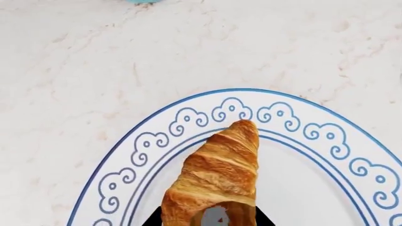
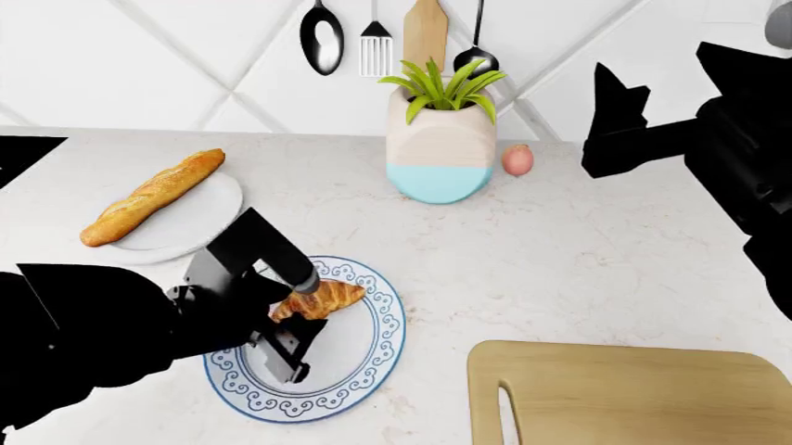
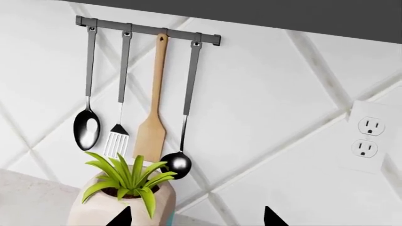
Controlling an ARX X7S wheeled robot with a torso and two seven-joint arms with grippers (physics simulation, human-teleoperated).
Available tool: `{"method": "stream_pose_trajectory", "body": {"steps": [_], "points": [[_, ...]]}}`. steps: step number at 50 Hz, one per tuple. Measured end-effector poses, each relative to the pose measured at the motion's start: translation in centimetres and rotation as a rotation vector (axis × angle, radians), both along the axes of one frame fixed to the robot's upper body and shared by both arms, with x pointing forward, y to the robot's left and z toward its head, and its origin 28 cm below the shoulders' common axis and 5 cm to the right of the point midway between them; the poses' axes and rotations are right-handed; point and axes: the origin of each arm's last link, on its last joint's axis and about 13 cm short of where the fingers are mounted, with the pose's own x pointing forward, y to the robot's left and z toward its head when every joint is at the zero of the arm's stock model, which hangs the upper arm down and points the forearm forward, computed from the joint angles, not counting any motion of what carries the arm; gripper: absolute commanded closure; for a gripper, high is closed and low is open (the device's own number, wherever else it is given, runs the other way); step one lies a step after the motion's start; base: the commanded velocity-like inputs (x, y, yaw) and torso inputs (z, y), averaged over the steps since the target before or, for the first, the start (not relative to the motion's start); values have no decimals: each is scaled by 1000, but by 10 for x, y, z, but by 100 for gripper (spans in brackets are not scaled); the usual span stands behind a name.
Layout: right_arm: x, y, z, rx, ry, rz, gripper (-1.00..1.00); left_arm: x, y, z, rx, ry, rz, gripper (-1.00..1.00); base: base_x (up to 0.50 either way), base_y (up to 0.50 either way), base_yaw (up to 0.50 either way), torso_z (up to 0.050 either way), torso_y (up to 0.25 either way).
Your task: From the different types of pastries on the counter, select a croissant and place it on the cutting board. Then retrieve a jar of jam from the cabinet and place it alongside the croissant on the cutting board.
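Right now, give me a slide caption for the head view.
Left tool grips the croissant over the blue-patterned plate, with the cutting board waiting nearby on the counter.

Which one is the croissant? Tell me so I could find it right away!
Find the white counter, then the round blue-patterned plate near its front edge. The croissant lies there, held by the left gripper. It is small, golden and curved, unlike the long straight baguette on the plain white plate behind.
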Motion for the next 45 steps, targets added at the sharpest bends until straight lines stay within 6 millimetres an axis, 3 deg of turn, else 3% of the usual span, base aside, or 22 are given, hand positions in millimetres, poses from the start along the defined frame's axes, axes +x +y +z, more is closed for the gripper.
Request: {"method": "stream_pose_trajectory", "body": {"steps": [10, 21, 32, 45], "points": [[0, 0, -1, 0, 1, -2, -100, 0, 0, 2, -20, -21, -6, 100, 0, 0, 0, 0, 0], [0, 0, 0, 1, 0, 0, -100, -5, -10, 25, -60, -119, -72, 100, 0, 0, 0, 0, 0], [-1, 0, 4, 2, -9, 2, -100, -17, -38, 41, -74, -178, -212, 100, 0, 0, 0, 0, 0], [-2, 1, 6, 7, -17, 5, -100, -24, -81, 44, -90, -206, -374, 100, 0, 0, 0, 0, 0]]}}
